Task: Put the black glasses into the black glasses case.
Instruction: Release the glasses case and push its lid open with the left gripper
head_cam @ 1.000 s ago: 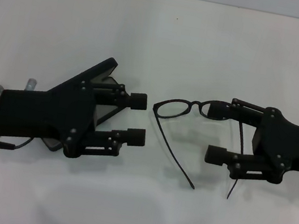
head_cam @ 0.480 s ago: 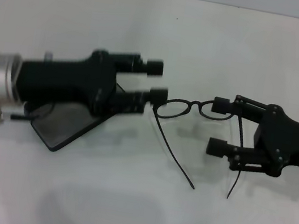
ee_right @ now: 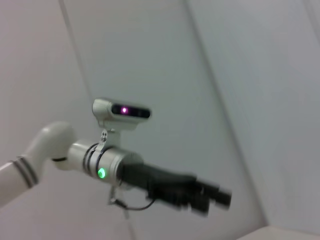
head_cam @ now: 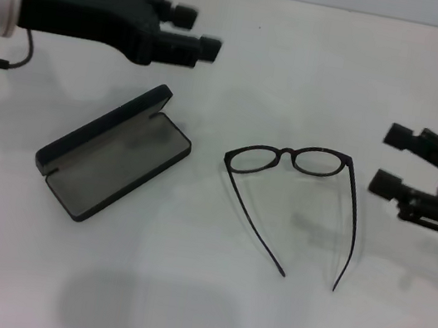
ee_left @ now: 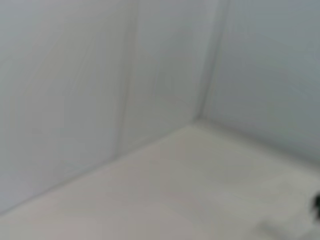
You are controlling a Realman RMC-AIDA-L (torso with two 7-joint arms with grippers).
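Nothing's in yet: the black glasses (head_cam: pixel 295 162) lie unfolded mid-frame on the surface (head_cam: pixel 194 311), just right of the black glasses case (head_cam: pixel 112 150), lid open. The left tool (head_cam: pixel 197 32), upper left, and right tool (head_cam: pixel 389 161), far right, both hang open and empty — pickup and placing remain.

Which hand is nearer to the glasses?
The right hand, open just beside the glasses. The left hand, open, is up beyond the case.

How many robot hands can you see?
2. The left gripper hangs open above the table's far left, beyond the open black glasses case. The right gripper is open at the right edge, beside the black glasses.
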